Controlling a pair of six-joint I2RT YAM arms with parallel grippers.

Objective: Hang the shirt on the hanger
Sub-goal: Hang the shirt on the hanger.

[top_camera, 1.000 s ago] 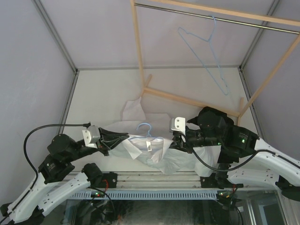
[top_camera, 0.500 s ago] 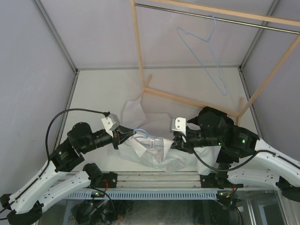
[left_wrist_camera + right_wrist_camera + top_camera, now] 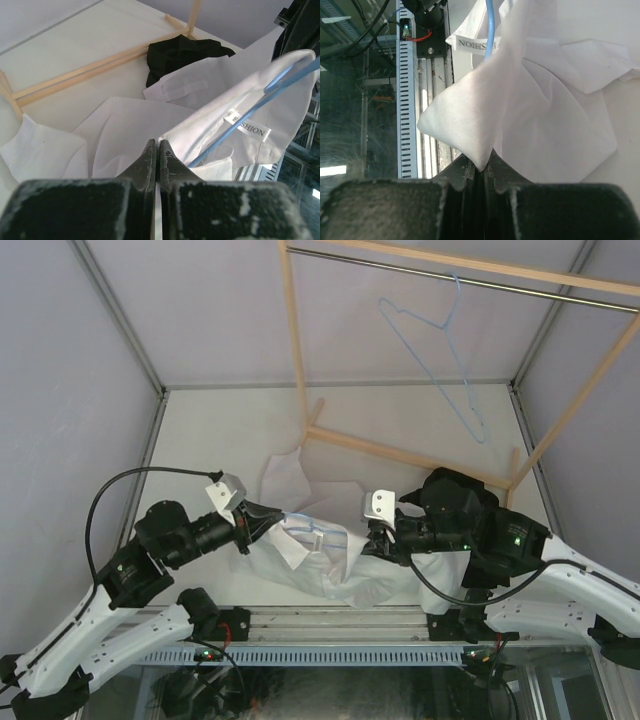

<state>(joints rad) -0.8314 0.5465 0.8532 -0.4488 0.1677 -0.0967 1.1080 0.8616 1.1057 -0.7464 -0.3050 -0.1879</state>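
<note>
The white shirt (image 3: 335, 565) lies bunched at the table's near edge, and a blue hanger (image 3: 310, 529) is threaded through its collar. My left gripper (image 3: 270, 521) is shut on a thin edge of the shirt (image 3: 125, 130) just left of the collar. The hanger (image 3: 280, 92) and a collar label (image 3: 250, 130) show beyond the left gripper (image 3: 156, 143). My right gripper (image 3: 372, 542) is shut on a pinched fold of the shirt (image 3: 540, 100) at its right side. In the right wrist view the fold rises from the gripper (image 3: 481, 167) and the hanger wire (image 3: 489, 25) shows above.
A second blue hanger (image 3: 440, 345) hangs from the metal rod (image 3: 400, 265) of a wooden rack (image 3: 294, 340) at the back. A black garment (image 3: 182, 55) lies by the rack's base bar. The slotted rail (image 3: 407, 100) marks the table's near edge.
My left arm has swung down and to the right, carrying its grip toward the collar, then eased back slightly. The shirt has bunched to the right. The right arm has not moved.
</note>
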